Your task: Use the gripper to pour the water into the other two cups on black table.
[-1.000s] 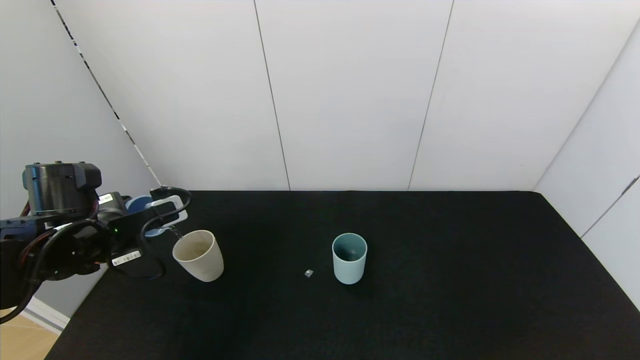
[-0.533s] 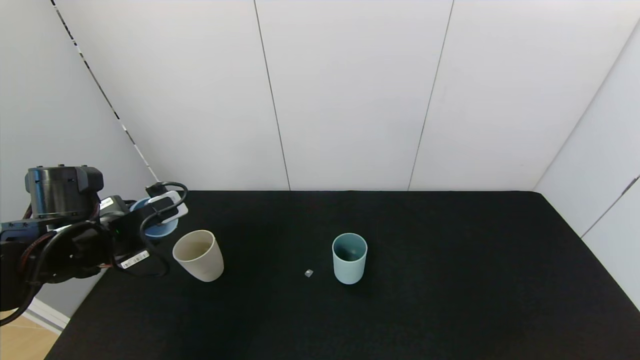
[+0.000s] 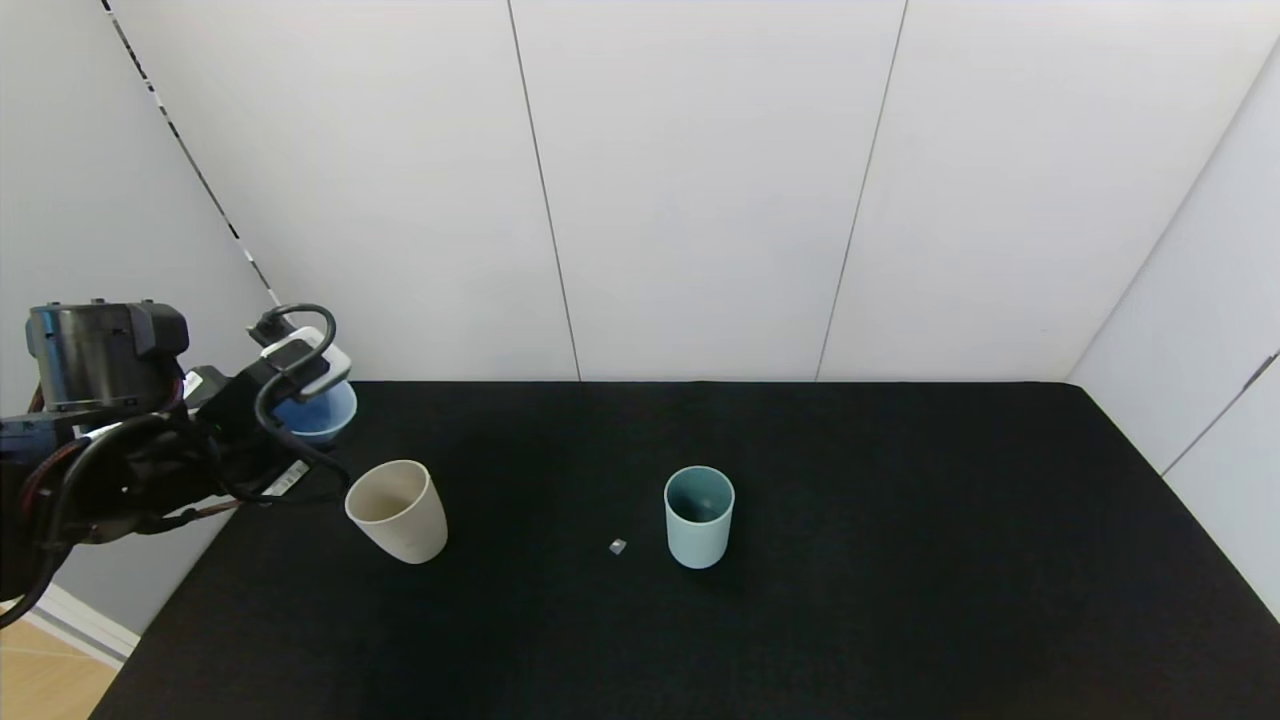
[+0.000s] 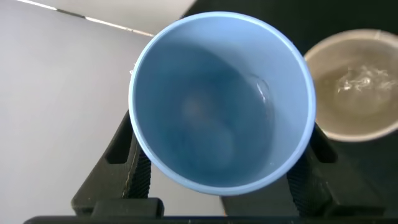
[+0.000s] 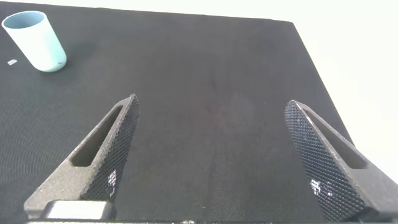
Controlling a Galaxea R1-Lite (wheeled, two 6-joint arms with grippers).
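My left gripper (image 3: 300, 400) is shut on a light blue cup (image 3: 322, 412), held near upright above the far left of the black table (image 3: 900, 560). In the left wrist view the blue cup (image 4: 221, 99) fills the frame between the fingers (image 4: 127, 168). The beige cup (image 3: 397, 510) stands upright just right of and below the blue cup, with water in it (image 4: 357, 84). The mint green cup (image 3: 698, 515) with a dark teal inside stands upright near the table's middle, and shows in the right wrist view (image 5: 36, 41). My right gripper (image 5: 214, 162) is open and empty over the right side of the table.
A tiny grey cube (image 3: 617, 546) lies just left of the mint cup. White wall panels rise behind the table and to its right. The table's left edge runs below my left arm, with floor (image 3: 40, 680) beyond it.
My left gripper has tipped the blue cup back from its pour over the beige cup.
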